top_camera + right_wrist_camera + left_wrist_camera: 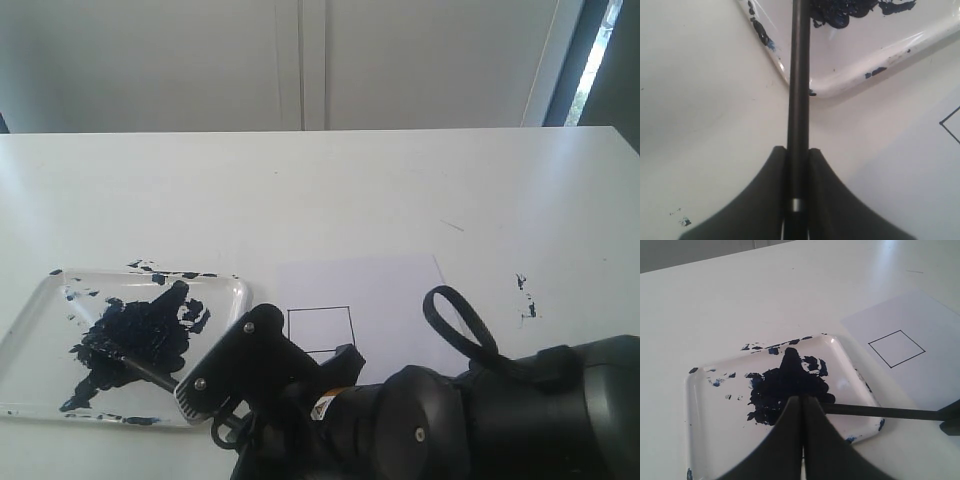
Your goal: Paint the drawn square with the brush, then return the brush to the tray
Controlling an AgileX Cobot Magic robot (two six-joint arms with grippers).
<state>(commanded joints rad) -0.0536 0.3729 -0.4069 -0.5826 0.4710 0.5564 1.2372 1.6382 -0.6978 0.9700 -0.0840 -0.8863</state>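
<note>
Gripping the brush (799,75) in my right end effector (798,162), tip seemingly loading paint in the tray (45,340) at lower left, I next lift toward the unpainted square (320,330).

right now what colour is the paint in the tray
Dark blue-black paint, best seen in the left wrist view.

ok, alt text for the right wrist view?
The right pincer is shut on the brush, whose black handle runs out over the rim of the paint-smeared tray. A corner of the drawn square is just in view.
</note>
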